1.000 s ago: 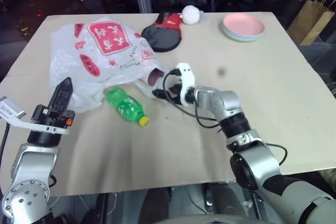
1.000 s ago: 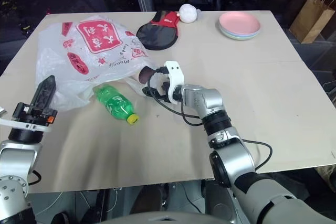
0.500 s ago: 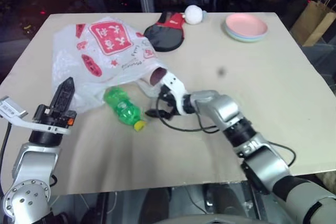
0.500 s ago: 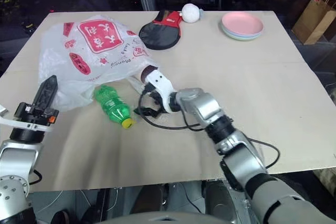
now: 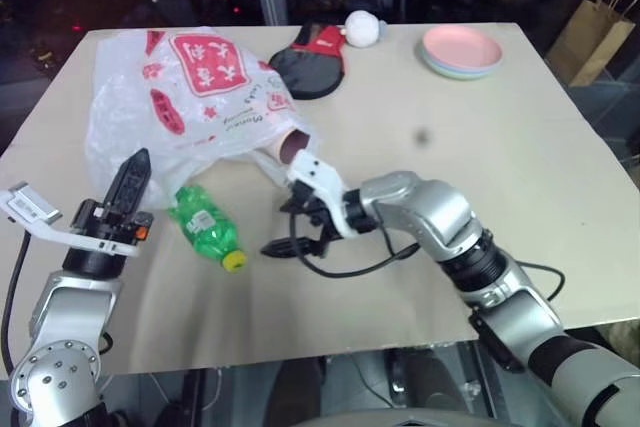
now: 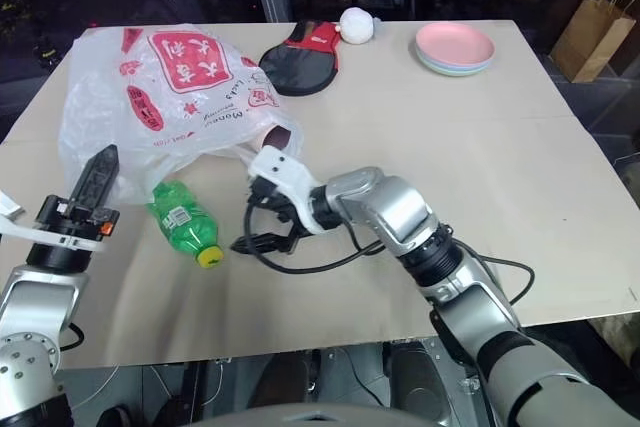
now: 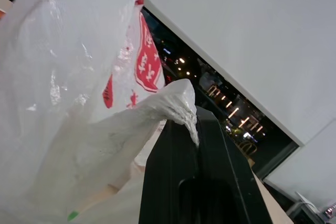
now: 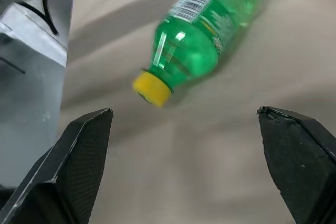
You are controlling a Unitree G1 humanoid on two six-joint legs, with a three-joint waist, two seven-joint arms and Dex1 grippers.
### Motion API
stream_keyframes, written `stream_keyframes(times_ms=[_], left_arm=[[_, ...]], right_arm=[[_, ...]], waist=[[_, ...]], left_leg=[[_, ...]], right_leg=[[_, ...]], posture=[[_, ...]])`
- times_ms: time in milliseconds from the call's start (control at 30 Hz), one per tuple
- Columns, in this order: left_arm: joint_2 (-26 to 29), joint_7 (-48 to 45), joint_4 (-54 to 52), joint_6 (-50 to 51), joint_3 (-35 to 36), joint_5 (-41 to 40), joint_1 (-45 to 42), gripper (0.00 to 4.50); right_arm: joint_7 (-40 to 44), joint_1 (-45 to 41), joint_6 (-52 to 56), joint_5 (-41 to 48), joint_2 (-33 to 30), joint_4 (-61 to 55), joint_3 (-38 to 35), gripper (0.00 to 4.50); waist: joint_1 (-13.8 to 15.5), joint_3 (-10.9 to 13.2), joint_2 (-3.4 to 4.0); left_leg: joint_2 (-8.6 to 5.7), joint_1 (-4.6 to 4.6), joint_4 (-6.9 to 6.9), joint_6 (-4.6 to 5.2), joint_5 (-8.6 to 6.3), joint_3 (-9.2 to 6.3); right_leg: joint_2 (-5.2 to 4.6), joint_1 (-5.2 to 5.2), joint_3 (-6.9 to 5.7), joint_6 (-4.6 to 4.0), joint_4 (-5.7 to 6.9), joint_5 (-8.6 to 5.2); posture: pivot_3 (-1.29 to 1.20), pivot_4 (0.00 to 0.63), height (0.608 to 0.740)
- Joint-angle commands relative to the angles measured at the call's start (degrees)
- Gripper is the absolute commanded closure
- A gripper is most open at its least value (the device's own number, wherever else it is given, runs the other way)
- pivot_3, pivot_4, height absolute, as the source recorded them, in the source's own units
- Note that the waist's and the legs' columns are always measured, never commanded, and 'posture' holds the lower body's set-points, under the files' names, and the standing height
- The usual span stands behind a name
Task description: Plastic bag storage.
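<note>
Now my left fingers (image 5: 133, 169) are pinched shut on a handle of the plastic bag (image 5: 185, 97), heaped upper left on the surface (image 5: 520, 147); my right fingers (image 5: 283, 247), spread wide and empty, face the green bottle (image 5: 205, 231) lying slantwise just left, cap toward them

White plastic bag (image 5: 190, 97) with red prints – green bottle (image 5: 204, 228), yellow cap (image 5: 234, 261)

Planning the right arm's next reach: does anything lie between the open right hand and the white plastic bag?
Nothing visible blocks it. The right hand hangs open just in front of the crinkly white plastic bag with red print; the green plastic bottle with a yellow cap lies off to its side. The left hand is pinching the bag's film.
</note>
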Motion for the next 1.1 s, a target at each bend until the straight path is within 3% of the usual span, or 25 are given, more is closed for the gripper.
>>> stream_keyframes(times_ms=[33,167,500,767,1100], left_arm=[[0.36,-1.18,-0.76,0.13,0.33,0.13,0.0,4.5],[0.27,-1.38,-0.91,0.3,0.39,0.0,0.32,4.5],[3.1,0.98,-0.63,0.48,3.03,-2.03,-3.71,4.5],[3.58,0.9,-1.26,1.34,3.92,-2.49,-2.05,4.5],[3.68,0.49,-1.94,1.79,5.19,-2.37,0.98,4.5]], right_arm=[[-0.93,-0.37,-0.35,-0.29,0.55,0.21,-0.1,0.03],[-4.05,0.51,2.36,2.09,4.17,1.98,-4.24,0.03],[-8.58,0.74,8.44,3.12,11.27,7.29,-5.72,0.03],[-13.32,0.13,3.68,-1.83,15.11,13.79,1.37,0.03],[-13.89,0.67,2.01,2.04,19.68,14.74,2.68,0.03]], waist=[[0.02,0.0,0.0],[0.06,-0.01,-0.01],[0.12,-0.01,-0.02],[-0.19,-0.04,-0.04],[-0.15,-0.04,-0.02]], left_leg=[[0.0,0.0,0.0,0.0,0.0,0.01],[-0.01,-0.03,0.02,0.0,0.0,0.04],[0.0,-0.02,-0.01,0.0,0.0,-0.02],[-0.01,0.04,-0.06,0.0,0.0,0.04],[0.06,0.74,-0.15,-0.03,0.02,0.08]], right_leg=[[0.0,0.0,0.0,0.0,0.0,0.0],[-0.03,0.0,0.02,0.01,-0.03,0.01],[-0.01,0.0,-0.02,0.0,-0.01,0.0],[-0.02,0.0,0.03,0.0,-0.02,0.0],[0.07,0.55,0.11,-0.27,-0.01,-0.08]], posture=[[0.0,0.15,0.74],[0.0,0.15,0.74],[0.0,0.15,0.74],[0.0,0.15,0.74],[0.0,0.15,0.74]])
